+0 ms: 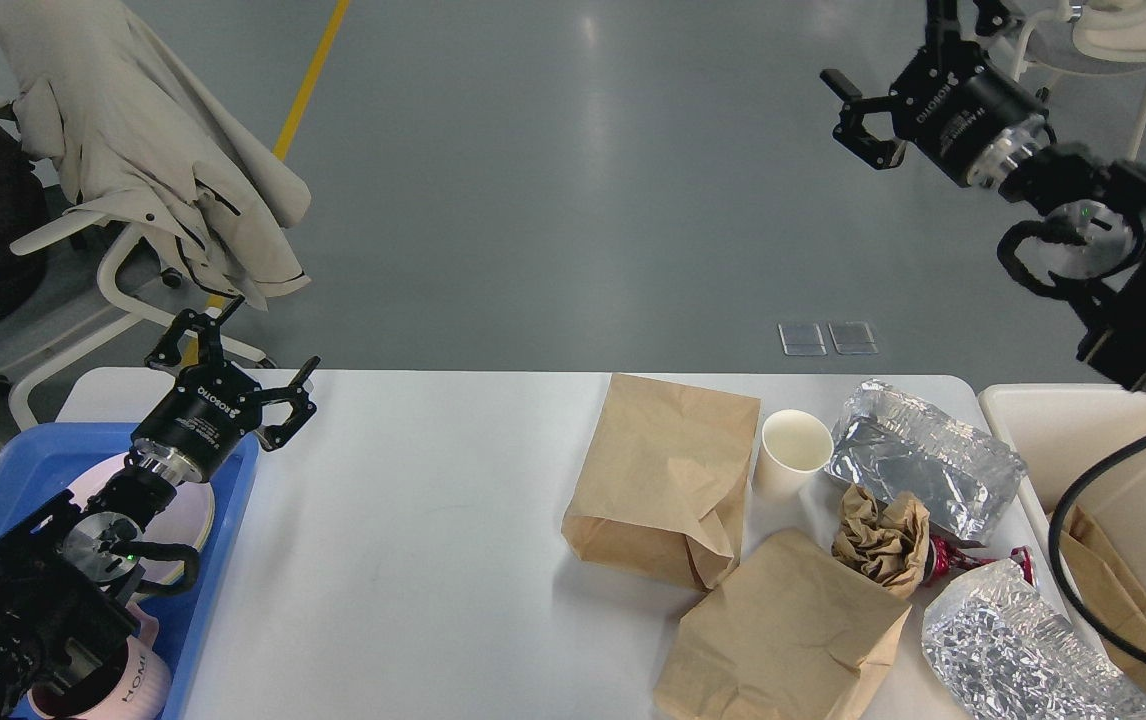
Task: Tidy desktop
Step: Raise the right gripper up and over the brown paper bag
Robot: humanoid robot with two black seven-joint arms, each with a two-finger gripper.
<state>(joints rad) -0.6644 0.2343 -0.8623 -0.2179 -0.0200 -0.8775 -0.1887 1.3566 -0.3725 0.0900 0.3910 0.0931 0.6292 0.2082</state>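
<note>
desktop | white, matte, rounded corners | level | left half bare, right half cluttered

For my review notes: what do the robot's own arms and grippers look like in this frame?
Both arms are black and bulky. Each ends in a two-finger black gripper with white ROBOTIQ lettering on a cylindrical body, joined through a silver metal wrist ring: left gripper, right gripper. A small green light shows by the left wrist, and looped black cables run alongside, one thick cable trailing from the right arm.

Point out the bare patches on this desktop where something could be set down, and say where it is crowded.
Widest free patch: the desktop between the blue tray and the upright paper bag. The strip along the far edge is also bare. Crowded at right: the lying paper bag, paper cup, crumpled paper and two foil bags, up to the beige bin.
</note>
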